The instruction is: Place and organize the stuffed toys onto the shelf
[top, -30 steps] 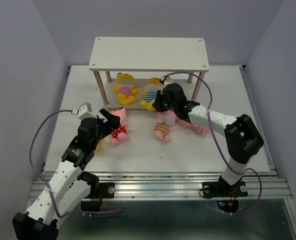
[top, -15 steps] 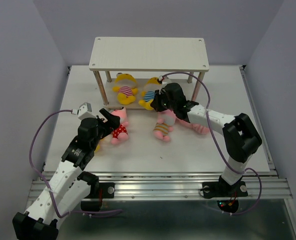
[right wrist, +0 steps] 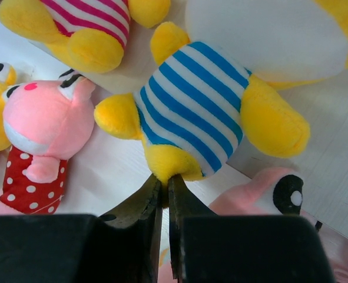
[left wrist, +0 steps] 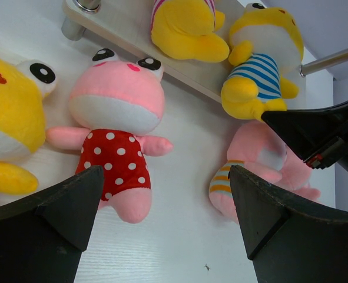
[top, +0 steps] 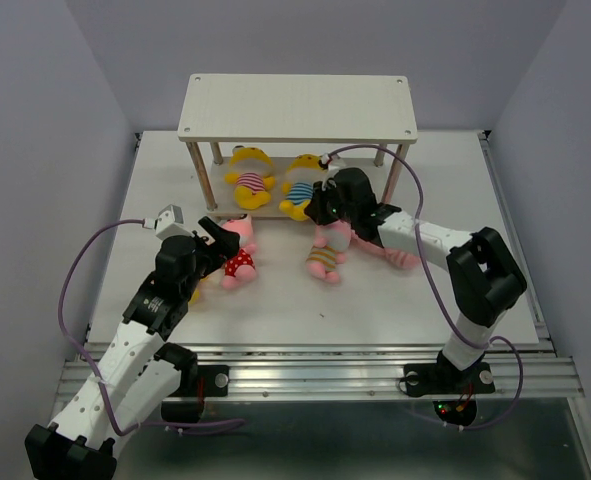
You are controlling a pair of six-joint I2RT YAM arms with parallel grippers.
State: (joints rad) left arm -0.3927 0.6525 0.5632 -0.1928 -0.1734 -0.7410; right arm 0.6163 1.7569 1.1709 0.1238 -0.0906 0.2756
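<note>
The shelf (top: 297,105) stands at the back; its lower board (left wrist: 132,30) holds a yellow toy in pink stripes (top: 248,181) and the head of a yellow toy in blue stripes (top: 299,190). My right gripper (right wrist: 165,184) is shut on that blue-striped toy's (right wrist: 194,112) foot at the board's front edge. My left gripper (left wrist: 165,177) is open and empty, above the table near a pink toy in red polka dots (left wrist: 118,118). A yellow toy (left wrist: 9,118) lies left of it. A pink toy in orange stripes (top: 325,256) and another pink toy (top: 397,256) lie under the right arm.
The shelf's top board is bare in the top view. Thin metal legs (top: 202,180) stand at its corners. The table's near edge (top: 315,348) lies in front of the toys. The right arm (top: 425,240) crosses over the pink toys.
My right gripper still holds the blue-striped yellow toy at the shelf's lower board. The left arm has not moved.
</note>
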